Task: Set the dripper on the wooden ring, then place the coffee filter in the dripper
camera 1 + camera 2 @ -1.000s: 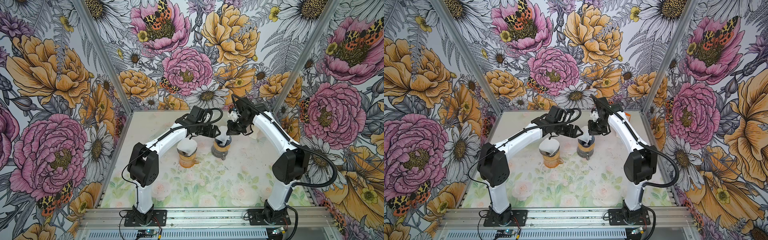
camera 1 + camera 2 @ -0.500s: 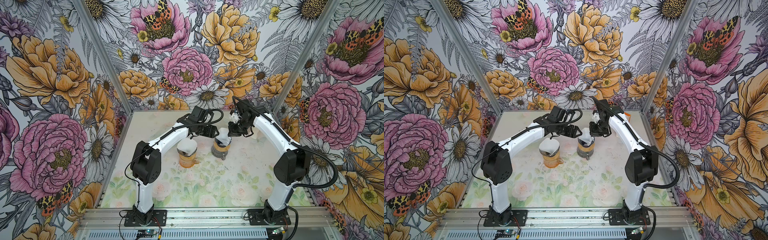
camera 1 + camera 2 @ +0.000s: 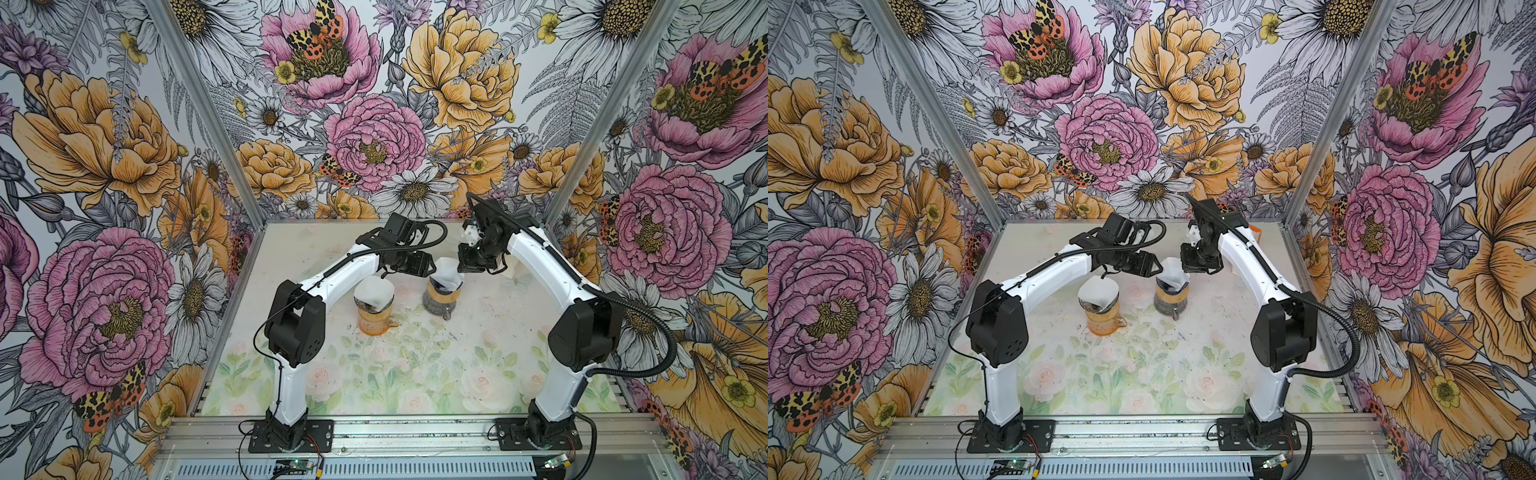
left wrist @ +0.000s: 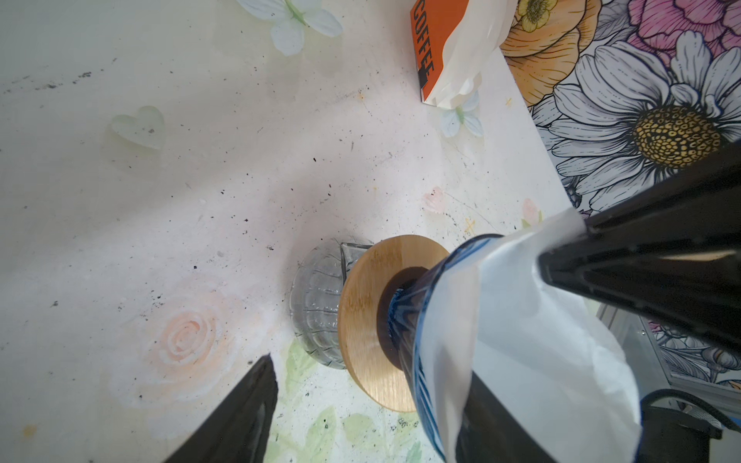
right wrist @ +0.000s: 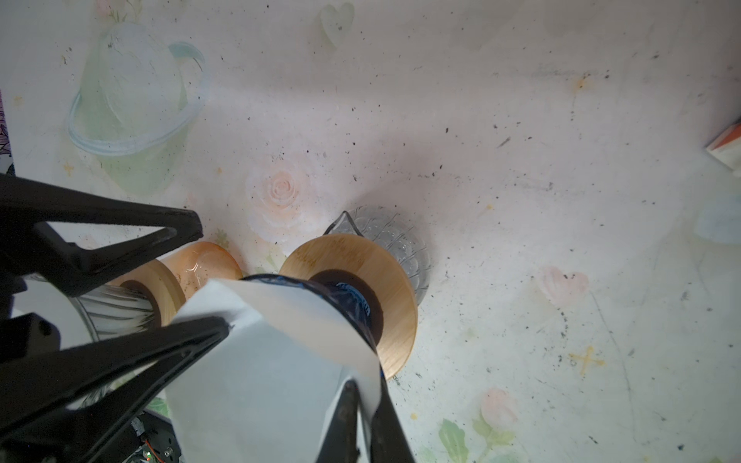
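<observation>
Right gripper (image 5: pixel 361 395), nearly closed, pinched the filter (image 5: pixel 280 360) seated in the dripper (image 5: pixel 345 296); left gripper (image 4: pixel 403 308) gaped empty beside the dripper, brushing paper

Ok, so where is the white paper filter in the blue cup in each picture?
In both top views: the paper filter stands just right of centre, between the two arm tips.
Left wrist view: it fills the lower right.
Right wrist view: it fills the bottom middle.
Shared landmark: the wooden ring right under it.
</observation>
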Controlling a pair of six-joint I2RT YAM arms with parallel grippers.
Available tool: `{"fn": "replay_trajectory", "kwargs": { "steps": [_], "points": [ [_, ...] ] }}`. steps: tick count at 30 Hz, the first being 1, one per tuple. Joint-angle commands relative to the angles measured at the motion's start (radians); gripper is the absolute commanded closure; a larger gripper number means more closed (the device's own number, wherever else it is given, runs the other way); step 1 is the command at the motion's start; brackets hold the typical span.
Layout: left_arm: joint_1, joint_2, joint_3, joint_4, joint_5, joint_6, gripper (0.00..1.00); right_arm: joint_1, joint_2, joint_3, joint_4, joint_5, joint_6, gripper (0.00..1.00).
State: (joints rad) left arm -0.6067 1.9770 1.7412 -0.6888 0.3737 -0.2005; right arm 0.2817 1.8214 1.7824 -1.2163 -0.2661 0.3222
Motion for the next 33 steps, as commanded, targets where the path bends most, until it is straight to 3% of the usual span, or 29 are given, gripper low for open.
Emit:
{"fn": "replay_trajectory", "kwargs": {
  "steps": [1, 16, 33],
  "points": [
    [-0.007, 0.026, 0.044, -0.015, -0.023, 0.026, 0.33, -0.006, -0.045, -0.011, 0.020, 0.028, 0.006, 0.87],
    [-0.008, 0.039, 0.051, -0.017, -0.003, 0.016, 0.35, -0.007, -0.045, -0.032, 0.032, 0.074, 0.008, 0.70],
    [-0.013, 0.074, 0.101, -0.037, 0.012, 0.015, 0.35, 0.022, -0.018, -0.042, 0.051, 0.129, 0.031, 0.65]
  ]
}}
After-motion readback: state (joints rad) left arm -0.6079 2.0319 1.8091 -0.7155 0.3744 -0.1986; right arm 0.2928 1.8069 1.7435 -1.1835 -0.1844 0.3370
